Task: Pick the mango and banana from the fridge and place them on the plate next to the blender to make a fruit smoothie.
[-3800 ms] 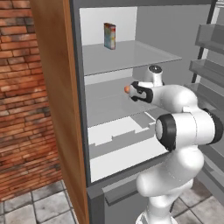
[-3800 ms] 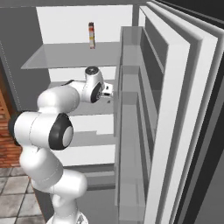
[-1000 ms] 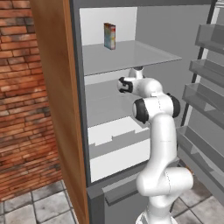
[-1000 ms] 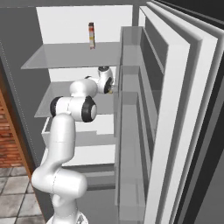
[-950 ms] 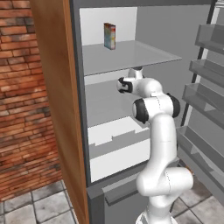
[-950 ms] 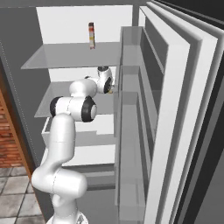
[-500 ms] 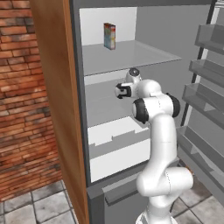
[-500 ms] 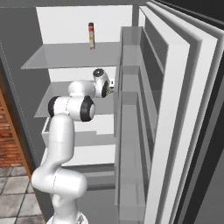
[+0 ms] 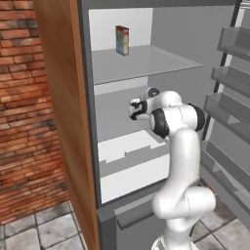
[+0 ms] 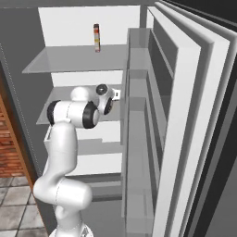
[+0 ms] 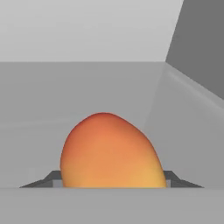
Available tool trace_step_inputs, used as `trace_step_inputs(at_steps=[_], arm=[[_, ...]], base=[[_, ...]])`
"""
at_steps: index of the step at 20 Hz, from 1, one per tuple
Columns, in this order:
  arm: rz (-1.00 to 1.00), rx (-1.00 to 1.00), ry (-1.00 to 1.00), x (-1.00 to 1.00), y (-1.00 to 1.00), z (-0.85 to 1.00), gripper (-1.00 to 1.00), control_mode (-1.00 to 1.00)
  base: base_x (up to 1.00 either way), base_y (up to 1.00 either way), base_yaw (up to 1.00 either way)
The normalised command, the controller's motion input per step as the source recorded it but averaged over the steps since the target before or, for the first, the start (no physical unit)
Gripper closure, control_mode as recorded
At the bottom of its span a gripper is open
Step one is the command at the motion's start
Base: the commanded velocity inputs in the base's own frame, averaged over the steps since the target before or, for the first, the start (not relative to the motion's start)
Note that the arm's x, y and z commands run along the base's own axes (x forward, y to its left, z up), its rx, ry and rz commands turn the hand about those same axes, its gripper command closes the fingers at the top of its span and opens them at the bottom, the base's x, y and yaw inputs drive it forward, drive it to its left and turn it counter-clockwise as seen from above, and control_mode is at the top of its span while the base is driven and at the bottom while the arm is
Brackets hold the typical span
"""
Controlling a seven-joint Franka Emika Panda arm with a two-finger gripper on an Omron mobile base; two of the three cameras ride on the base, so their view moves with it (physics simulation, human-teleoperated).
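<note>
The mango (image 11: 109,153), orange-red and rounded, sits close up in the hand view. My gripper (image 11: 110,180) has a dark fingertip against each side of it, so it is shut on the mango. The hand reaches into the fridge (image 9: 141,63) just above the middle glass shelf, seen as my gripper (image 9: 135,108) from the left base and my gripper (image 10: 115,95) from the right base. In the right base view the mango is hidden by the hand. The banana, plate and blender are out of view.
A small colourful carton (image 9: 122,40) stands on the top shelf, also the carton (image 10: 96,37). A white drawer (image 9: 132,163) lies under the middle shelf. The open door's racks (image 9: 229,97) stand close to the arm's right. A wooden cabinet side (image 9: 63,97) and a brick wall lie to the left.
The jaws have closed in on the mango. The hand has dropped slightly toward the middle shelf. The base and fridge have not moved.
</note>
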Motion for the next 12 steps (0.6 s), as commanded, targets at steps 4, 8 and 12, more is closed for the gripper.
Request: trace_step_inputs(at_steps=[4, 8, 12], arm=[[0.0, 0.11, 0.0, -0.84, -0.06, 0.35, 1.0, -1.0], [0.0, 0.05, 0.0, -0.98, -0.06, 0.69, 1.0, -1.0], [0.0, 0.02, 0.0, -0.94, -0.21, 0.4, 1.0, -1.0]], base=[[0.0, 0.0, 0.0], [0.0, 0.0, 0.0], [0.0, 0.0, 0.0]])
